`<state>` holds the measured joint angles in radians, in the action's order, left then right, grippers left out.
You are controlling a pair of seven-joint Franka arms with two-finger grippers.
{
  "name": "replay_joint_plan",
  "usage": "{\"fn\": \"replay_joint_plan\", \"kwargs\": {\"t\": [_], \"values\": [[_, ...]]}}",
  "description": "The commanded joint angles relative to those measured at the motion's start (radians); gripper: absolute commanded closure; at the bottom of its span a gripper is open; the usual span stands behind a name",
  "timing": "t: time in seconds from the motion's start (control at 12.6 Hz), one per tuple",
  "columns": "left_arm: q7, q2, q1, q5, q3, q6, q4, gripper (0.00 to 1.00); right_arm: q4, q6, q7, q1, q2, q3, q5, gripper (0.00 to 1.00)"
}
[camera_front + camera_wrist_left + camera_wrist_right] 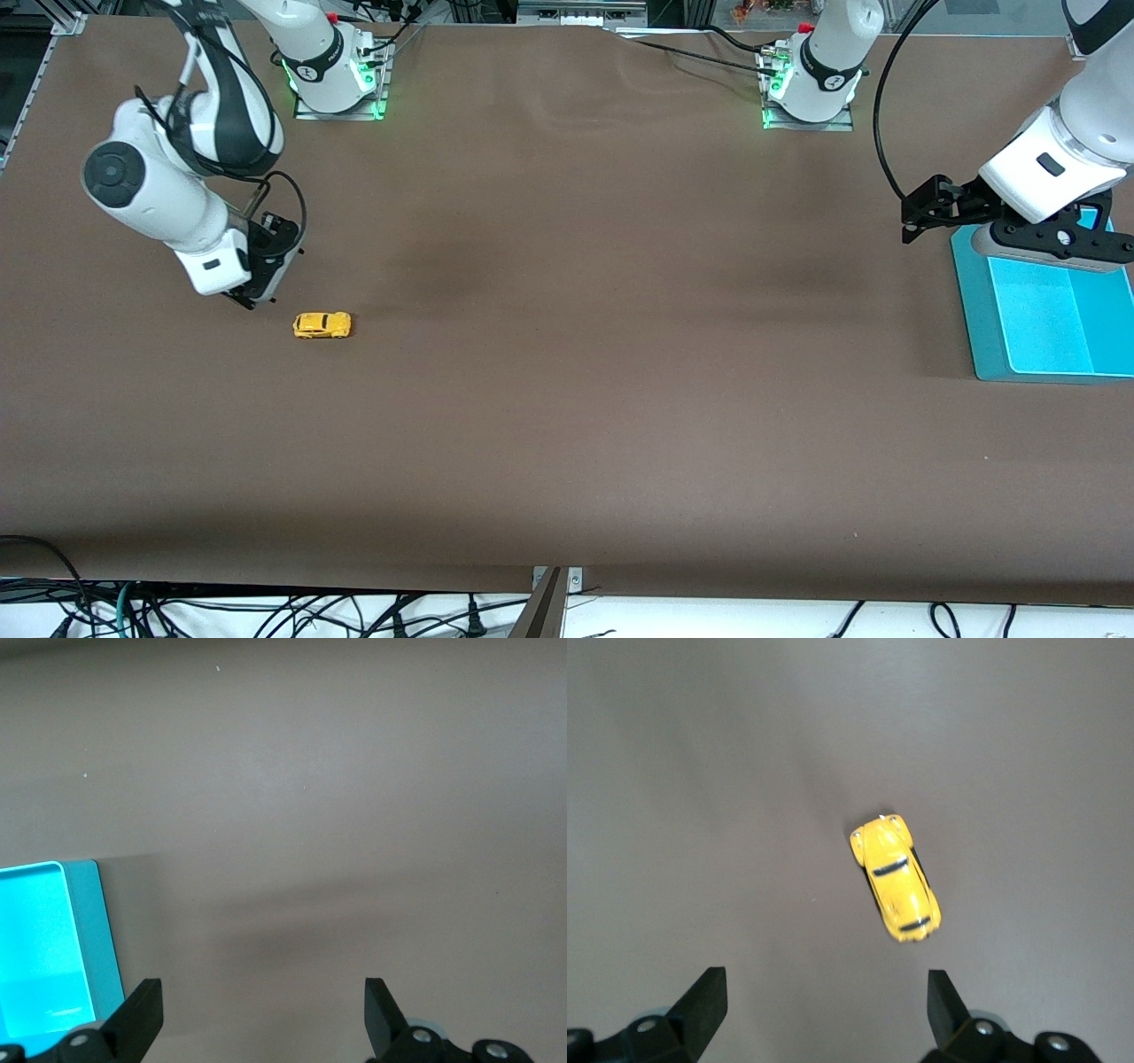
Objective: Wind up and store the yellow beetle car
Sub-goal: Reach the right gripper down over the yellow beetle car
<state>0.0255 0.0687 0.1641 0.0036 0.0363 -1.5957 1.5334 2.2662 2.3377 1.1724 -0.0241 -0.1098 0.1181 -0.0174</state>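
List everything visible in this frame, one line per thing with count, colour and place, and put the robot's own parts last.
yellow beetle car: one, bright yellow with dark windows, standing on its wheels on the table toward the right arm's end, touched by nothing.
bin: one, turquoise, shallow and rectangular, at the left arm's end of the table; nothing shows in the part in view.
table: one, brown surface, holding the car and the bin.
cables: several, dark, below the table edge nearest the front camera.
right gripper: one, black fingers, open, well above the table near the car.
left gripper: one, black fingers, open, waiting over the table beside the bin's edge.
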Motion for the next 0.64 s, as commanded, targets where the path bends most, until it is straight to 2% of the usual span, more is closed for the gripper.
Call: {"fn": "replay_joint_plan", "kwargs": {"t": [0.0,0.24,0.56], "values": [[-0.009,0.006,0.002,-0.002,0.001,0.017,-0.024,0.0,0.032,0.136,0.175,-0.013,-0.063,0.008,0.011,0.0],[-0.009,0.006,0.002,-0.002,0.001,0.017,-0.024,0.0,0.029,0.285,0.321,-0.016,-0.157,0.008,0.01,0.0],[-0.009,0.006,0.002,-0.002,0.001,0.023,-0.024,0.0,0.019,0.365,0.38,-0.017,-0.218,0.008,0.01,0.0]]}}
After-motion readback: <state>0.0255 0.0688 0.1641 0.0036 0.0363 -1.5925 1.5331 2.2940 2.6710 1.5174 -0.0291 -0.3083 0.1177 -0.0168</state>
